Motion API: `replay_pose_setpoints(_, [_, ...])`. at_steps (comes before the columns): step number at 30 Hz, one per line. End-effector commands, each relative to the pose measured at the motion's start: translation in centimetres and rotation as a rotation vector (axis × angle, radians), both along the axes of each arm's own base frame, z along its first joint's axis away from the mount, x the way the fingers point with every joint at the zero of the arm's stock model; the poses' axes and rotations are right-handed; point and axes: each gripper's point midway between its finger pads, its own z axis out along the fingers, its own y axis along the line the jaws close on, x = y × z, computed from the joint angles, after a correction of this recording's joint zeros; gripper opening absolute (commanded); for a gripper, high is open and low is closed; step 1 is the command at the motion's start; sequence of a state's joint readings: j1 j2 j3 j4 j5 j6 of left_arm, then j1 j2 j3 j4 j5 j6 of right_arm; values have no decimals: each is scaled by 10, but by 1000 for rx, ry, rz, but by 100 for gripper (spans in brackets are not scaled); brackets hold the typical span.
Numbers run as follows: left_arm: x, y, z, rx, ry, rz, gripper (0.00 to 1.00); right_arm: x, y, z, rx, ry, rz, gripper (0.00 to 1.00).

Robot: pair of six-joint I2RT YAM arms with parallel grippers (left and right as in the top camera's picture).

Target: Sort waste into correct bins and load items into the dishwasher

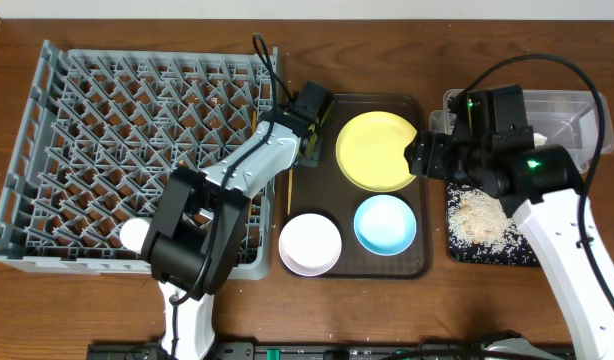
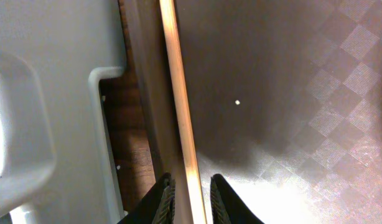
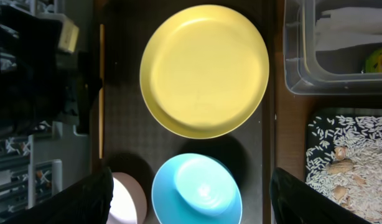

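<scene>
The table (image 1: 457,310) is dark, reddish-brown wood with a visible grain. A pale strip shows beyond its 12 o'clock edge.

The grey rack (image 1: 87,150) fills the 9 o'clock side. The dark brown serving tray (image 1: 327,195) lies just beside it in the middle. Its floor has a fine checked texture that catches the light in the left wrist view.

On the serving tray, the yellow plate (image 1: 377,150) sits at 12 o'clock, the pink bowl (image 1: 309,243) at 7 and the blue bowl (image 1: 385,223) at 5. All three are upright and apart from one another. One chopstick (image 2: 178,93) lies along the tray's 9 o'clock rim, pointing from 12 to 6.

The left claw (image 2: 191,199) straddles the chopstick with its jaws narrowly apart. I cannot tell whether they pinch it.

The right claw (image 3: 191,177) hangs at the plate's 3 o'clock edge. Its jaws are spread wide and hold nothing.

At 2 o'clock stands the clear tub (image 1: 577,110), with the tissue (image 3: 353,25) and the wrapper (image 3: 377,59) inside it. The black tray (image 1: 457,255) lies at 4 o'clock, touching or nearly touching the tub. Rice (image 1: 477,215) is heaped on it, with loose grains scattered around the heap.
</scene>
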State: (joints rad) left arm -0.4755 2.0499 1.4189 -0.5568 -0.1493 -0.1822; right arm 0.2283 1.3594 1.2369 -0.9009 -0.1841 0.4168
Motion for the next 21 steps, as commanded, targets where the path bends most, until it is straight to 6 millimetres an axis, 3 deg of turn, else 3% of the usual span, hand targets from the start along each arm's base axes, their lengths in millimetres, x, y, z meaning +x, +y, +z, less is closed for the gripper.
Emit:
replay_pose_setpoints(1, [-6,5,-24,31,51,2,23,2,0,-4,0,16,5,76])
replay_pose_setpoints(12, [-9,-5,-26,-29,73,8,23,1,0,-5,-1,19,5,71])
replay_pose_setpoints(21, [-12,-2,-24,30,68,0,23,1,0,-5,-1,19,5,71])
